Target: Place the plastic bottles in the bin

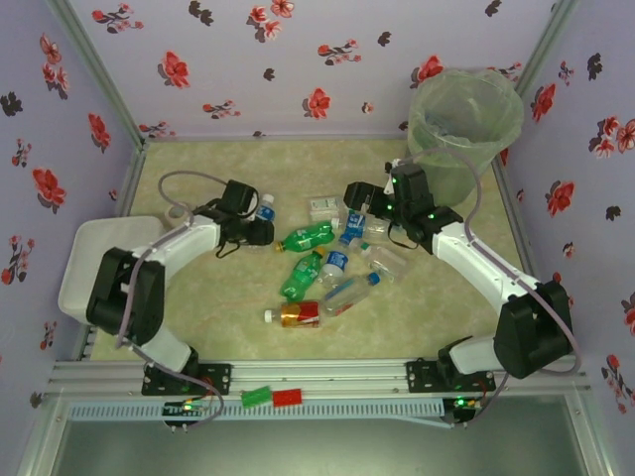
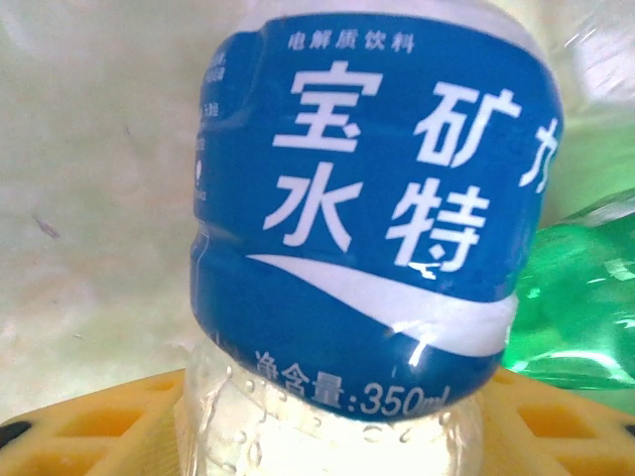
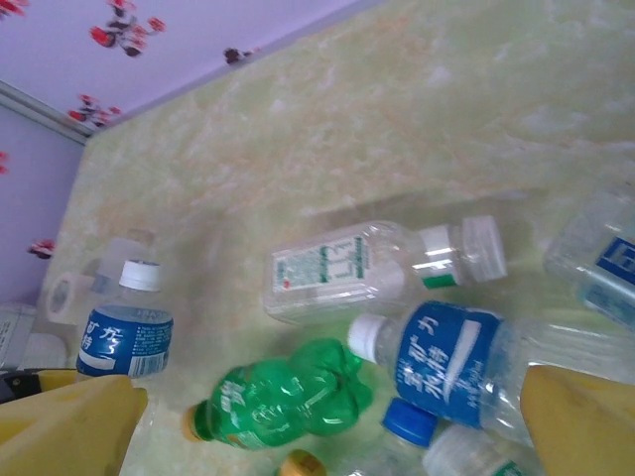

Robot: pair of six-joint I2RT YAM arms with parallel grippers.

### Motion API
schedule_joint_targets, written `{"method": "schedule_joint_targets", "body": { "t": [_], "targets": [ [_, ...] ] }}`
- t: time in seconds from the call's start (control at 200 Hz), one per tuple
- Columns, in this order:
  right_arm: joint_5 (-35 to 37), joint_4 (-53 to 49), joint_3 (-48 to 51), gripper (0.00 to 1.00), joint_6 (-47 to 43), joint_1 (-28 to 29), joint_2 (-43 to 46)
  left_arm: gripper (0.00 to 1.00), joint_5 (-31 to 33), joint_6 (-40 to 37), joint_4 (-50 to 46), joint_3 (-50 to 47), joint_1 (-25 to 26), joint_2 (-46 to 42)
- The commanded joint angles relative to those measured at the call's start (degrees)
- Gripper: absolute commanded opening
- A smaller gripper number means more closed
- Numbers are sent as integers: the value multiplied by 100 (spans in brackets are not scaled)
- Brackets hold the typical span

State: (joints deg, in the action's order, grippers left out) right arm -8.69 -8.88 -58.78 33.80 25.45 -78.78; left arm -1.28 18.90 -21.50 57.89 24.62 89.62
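my left gripper (image 1: pixel 260 224) looks closed on the blue-label drink bottle (image 2: pixel 367 228). the yellow pads (image 2: pixel 89 416) meet its clear body on both sides, and the label sits just beyond the jaws. i judge it light and thin-walled, slick, and quick to dent, so a gentle squeeze on that clear section below the label suits it. my right gripper (image 1: pixel 357 196) stands wide open and holds nothing, with a green bottle (image 3: pixel 288 397) lying well below its fingers. the bin (image 1: pixel 437 149) is well apart from the left jaws and just behind the right ones.

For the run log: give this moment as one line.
left gripper: shut on blue-label bottle | right gripper: open by bottle cluster | bin: far-right corner
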Motion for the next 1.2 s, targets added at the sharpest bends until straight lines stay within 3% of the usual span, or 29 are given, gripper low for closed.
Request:
{"method": "schedule_joint_targets", "body": {
  "t": [0.0,0.195,0.445,0.91,1.195],
  "targets": [
    [-556,572,-54,100,399,30,-119,46,-374,124,598,-234,115,-649],
    [-1252,1667,180,100,580,191,-164,47,-1160,442,1755,-741,437,-1449],
    [-1725,2712,297,100,794,564,-326,48,-1387,809,2873,-1083,996,-1771],
    [-1902,2685,88,97,645,1023,-735,49,-1463,852,3310,-1016,1427,-1589],
    [-1764,2620,23,86,646,1049,-979,50,-1555,807,3319,-961,1484,-1487]
  ]
}}
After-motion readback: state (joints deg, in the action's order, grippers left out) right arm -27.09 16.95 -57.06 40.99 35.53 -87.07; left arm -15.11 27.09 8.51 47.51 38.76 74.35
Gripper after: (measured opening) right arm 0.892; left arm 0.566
